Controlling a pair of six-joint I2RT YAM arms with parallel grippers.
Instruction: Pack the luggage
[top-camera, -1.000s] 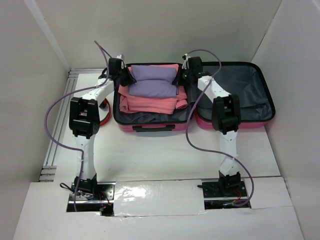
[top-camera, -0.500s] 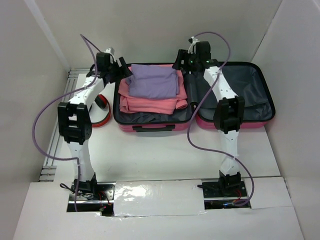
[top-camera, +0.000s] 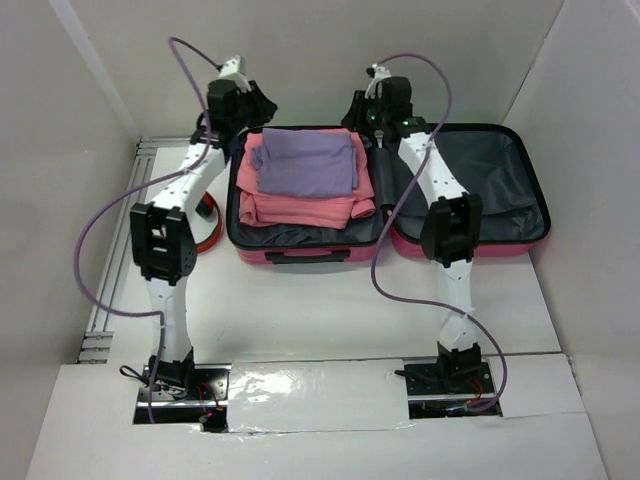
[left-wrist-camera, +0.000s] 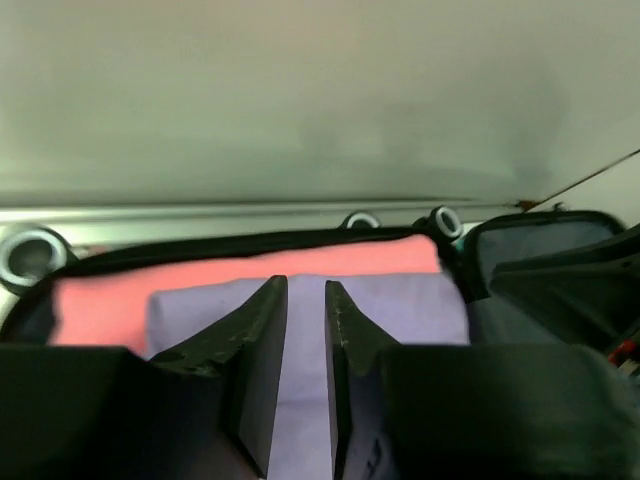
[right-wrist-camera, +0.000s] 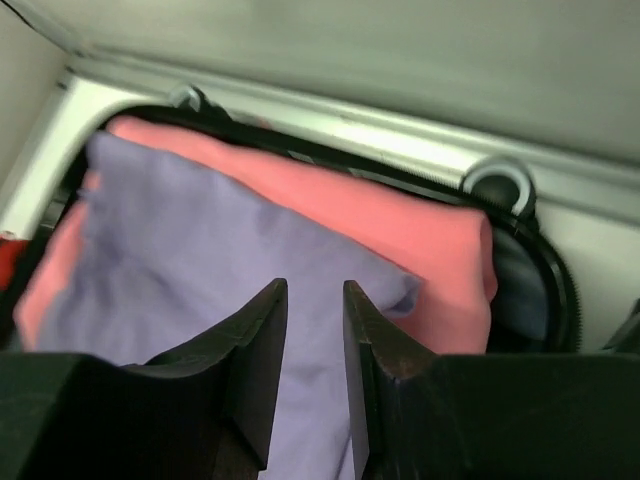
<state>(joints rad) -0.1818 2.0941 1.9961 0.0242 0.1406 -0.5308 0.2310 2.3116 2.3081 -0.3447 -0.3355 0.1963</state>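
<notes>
The luggage (top-camera: 300, 256) lies open, its pink shell toward me. Its left half holds a folded pink cloth (top-camera: 300, 208) with a folded purple cloth (top-camera: 308, 163) flat on top. The right half (top-camera: 490, 190) shows bare grey lining. My left gripper (top-camera: 262, 108) hangs above the far left corner of the packed half. My right gripper (top-camera: 358, 110) hangs above its far right corner. In the left wrist view my gripper (left-wrist-camera: 306, 285) is narrowly open and empty over the purple cloth (left-wrist-camera: 400, 310). In the right wrist view my gripper (right-wrist-camera: 315, 290) is also narrowly open and empty above the purple cloth (right-wrist-camera: 170, 240).
A red item (top-camera: 208, 218) lies left of the luggage, partly hidden by my left arm. White walls close in the table at the back and both sides. A metal rail (top-camera: 110, 290) runs along the left edge.
Both grippers have let go of the purple cloth, risen and drawn back toward the far wall. The purple cloth now lies flat on the pink one.
</notes>
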